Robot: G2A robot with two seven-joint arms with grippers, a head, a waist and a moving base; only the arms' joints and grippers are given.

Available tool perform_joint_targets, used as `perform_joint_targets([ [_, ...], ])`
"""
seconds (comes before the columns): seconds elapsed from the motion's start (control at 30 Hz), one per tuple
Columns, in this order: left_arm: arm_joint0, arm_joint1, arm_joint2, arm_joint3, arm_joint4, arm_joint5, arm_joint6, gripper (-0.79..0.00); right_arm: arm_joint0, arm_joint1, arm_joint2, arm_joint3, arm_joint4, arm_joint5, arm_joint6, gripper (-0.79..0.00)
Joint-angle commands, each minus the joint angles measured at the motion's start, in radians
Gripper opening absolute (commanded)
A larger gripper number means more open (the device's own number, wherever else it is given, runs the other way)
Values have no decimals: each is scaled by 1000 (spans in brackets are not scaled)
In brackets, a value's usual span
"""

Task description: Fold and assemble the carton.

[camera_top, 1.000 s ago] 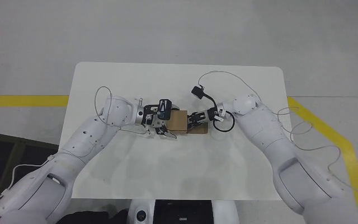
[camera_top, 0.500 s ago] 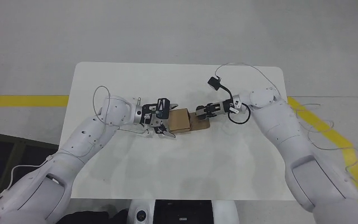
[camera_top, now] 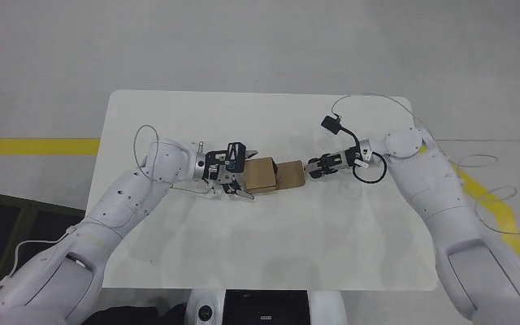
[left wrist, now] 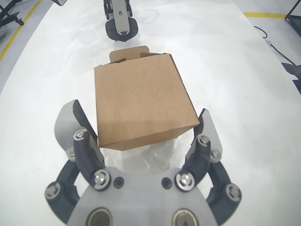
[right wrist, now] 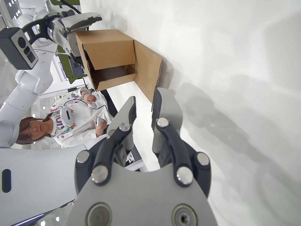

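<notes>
- Nearest the left wrist, the left tool (left wrist: 139,109) has its fingers spread wide round the closed end of the carton (camera_top: 260,175). The pads leave a gap at its side walls, so I wouldn't call that clamped on it.
- Just past that, the carton lies on its side on the white desk (camera_top: 268,252), about mid-desk, its brown body squared up.
- At its far end the mouth (right wrist: 110,71) is open. The big flap (right wrist: 147,76) lies flat on the desk, not yet folded shut.
- Beyond the flap, the right tool (right wrist: 144,96) sits low at the flap's outer edge. Its fingers are nearly together with a slim gap and grip nothing. Whether it touches the flap, I can't tell.
- My worry is that if that tool pushes the flap hard, the carton could skid back between the left fingers, since its end isn't pinched.
- Squeeze too firmly on the left and the walls may bow, so the flap won't seat squarely and creases instead.
</notes>
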Motion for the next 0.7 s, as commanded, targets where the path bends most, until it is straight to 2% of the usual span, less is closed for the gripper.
perform_joint_targets([
  [0.0, 0, -1, 1, -2, -2, 0, 0, 0, -23, 10, 11, -37, -14, 16, -9, -548],
  [0.33, -4, -1, 2, 2, 1, 0, -2, 0, -96, 25, 11, -151, -26, 59, -11, -557],
  [0.67, -5, -3, 2, 2, 1, 0, -4, 0, -89, 8, -27, -129, -21, 74, -38, -536],
])
